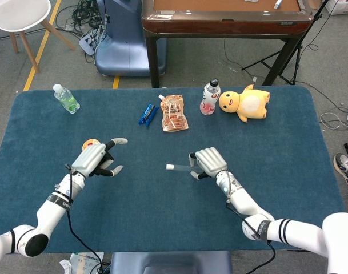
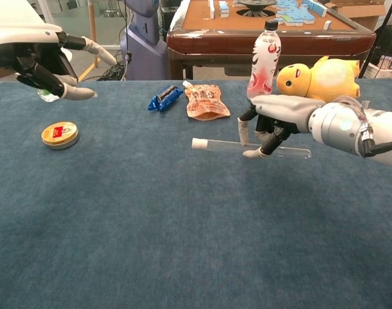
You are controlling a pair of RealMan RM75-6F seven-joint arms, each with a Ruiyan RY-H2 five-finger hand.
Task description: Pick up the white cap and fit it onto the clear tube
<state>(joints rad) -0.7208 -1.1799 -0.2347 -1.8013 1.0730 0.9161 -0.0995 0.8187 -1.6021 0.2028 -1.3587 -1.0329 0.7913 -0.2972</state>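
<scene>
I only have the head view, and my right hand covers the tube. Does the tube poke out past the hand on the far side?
Observer: Yes. In the chest view the clear end of the tube sticks out beyond the right hand.
Operator: Is it tilted?
Observer: Nearly level, with the white cap end slightly higher.
Operator: Anything in my left palm?
Observer: No. The chest view shows the underside of the left hand: fingers apart, holding nothing.
</scene>
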